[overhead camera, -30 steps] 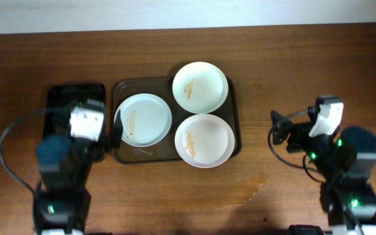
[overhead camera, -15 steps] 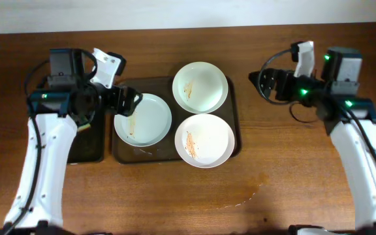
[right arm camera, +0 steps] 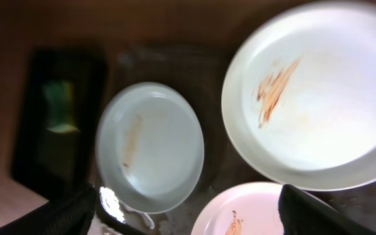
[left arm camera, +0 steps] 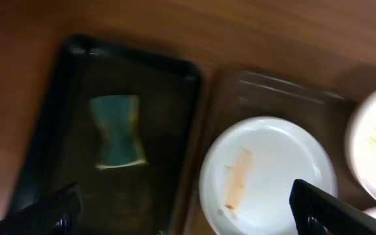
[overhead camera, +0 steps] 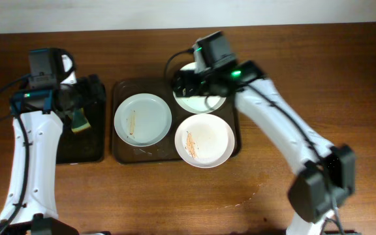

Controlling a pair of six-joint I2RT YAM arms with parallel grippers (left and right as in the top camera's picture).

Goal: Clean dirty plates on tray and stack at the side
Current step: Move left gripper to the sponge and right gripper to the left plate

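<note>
Three white plates with orange-brown streaks lie on the dark brown tray (overhead camera: 119, 154): the left plate (overhead camera: 142, 119), the back plate (overhead camera: 206, 99) and the front plate (overhead camera: 204, 140). My left gripper (overhead camera: 91, 91) is open and empty above the black tray, left of the left plate (left arm camera: 266, 173). My right gripper (overhead camera: 183, 81) is open and empty, hovering over the back plate's left edge, and its arm hides part of that plate. The right wrist view shows the back plate (right arm camera: 318, 111), left plate (right arm camera: 150, 147) and front plate (right arm camera: 253, 209) below the open fingers (right arm camera: 194, 219).
A narrow black tray (overhead camera: 64, 147) lies left of the brown tray and holds a green-and-yellow sponge (overhead camera: 79, 121), also in the left wrist view (left arm camera: 116, 130). Bare wooden table lies to the right and in front.
My right arm has swung far left from the table's right side to over the back plate. My left gripper has drawn back left from the left plate's edge to over the black tray.
</note>
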